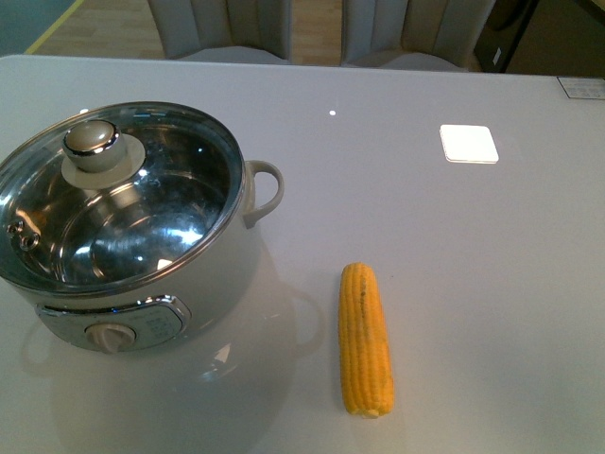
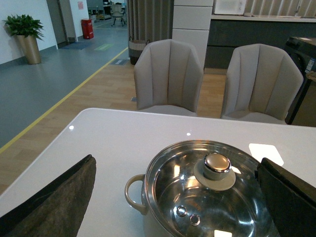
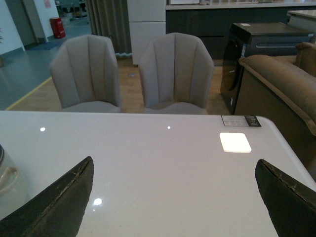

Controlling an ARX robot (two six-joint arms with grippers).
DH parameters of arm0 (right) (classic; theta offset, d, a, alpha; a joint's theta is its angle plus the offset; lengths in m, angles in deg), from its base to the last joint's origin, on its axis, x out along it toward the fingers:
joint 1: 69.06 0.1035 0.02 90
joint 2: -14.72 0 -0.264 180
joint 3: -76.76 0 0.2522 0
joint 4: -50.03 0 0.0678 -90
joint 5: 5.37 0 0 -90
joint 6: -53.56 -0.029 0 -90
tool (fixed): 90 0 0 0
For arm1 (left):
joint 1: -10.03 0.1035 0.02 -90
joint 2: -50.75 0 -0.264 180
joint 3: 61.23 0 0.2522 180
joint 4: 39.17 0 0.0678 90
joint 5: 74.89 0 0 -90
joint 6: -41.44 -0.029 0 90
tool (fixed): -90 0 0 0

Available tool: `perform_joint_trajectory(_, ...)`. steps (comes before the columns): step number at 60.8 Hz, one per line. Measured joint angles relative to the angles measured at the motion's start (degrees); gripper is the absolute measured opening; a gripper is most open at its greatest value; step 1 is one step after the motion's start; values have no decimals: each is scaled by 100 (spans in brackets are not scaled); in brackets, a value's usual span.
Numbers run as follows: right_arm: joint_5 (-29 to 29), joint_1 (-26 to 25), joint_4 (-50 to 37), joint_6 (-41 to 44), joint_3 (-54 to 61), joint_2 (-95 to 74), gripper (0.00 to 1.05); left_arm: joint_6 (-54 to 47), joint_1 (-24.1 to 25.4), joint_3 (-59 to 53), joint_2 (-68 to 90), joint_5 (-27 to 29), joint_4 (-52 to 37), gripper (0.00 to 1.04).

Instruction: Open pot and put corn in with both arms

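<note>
Opening step not yet begun: glass lid [image 1: 142, 203] sits on the pot [image 1: 241, 274] at the counter's [image 1: 454, 246] near-left corner. Corn cob [image 1: 365, 340] lies by the near edge, apart from the pot.

Left pincer [image 2: 175, 163] spread wide, empty, facing the lid knob [image 2: 217, 165]. Right pincer [image 3: 175, 165] spread wide, empty.

Next, as judged: left closes on the knob and lifts.

Only the front view shows the corn, and it shows no arms. Right wrist view catches just a pot handle [image 3: 7, 178].

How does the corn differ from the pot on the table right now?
The pot is round, white and steel, standing with its glass lid on; the corn is a long yellow cob lying flat. The pot is far bulkier than the corn. Both rest on the white table.
</note>
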Motion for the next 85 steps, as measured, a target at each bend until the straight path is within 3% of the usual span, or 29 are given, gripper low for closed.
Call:
perform_joint_trajectory(55, 2, 0, 0, 0, -2, 2, 96, 0, 0, 0, 0, 0, 0, 98)
perform_joint_trajectory(57, 0, 0, 0, 0, -2, 0, 96, -13, 28, 20, 42, -57, 72, 98)
perform_joint_trajectory(61, 2, 0, 0, 0, -2, 0, 96, -153, 319, 490, 658, -977, 1266, 98)
perform_joint_trajectory(68, -9, 0, 0, 0, -2, 0, 96, -236, 463, 645, 1119, -1335, 1976, 98)
perform_joint_trajectory(76, -11, 0, 0, 0, 0, 0, 96, -269, 417, 734, 1257, -1416, 1980, 98)
perform_joint_trajectory(85, -11, 0, 0, 0, -2, 0, 96, -315, 7, 898, 2369, -1228, 887, 98)
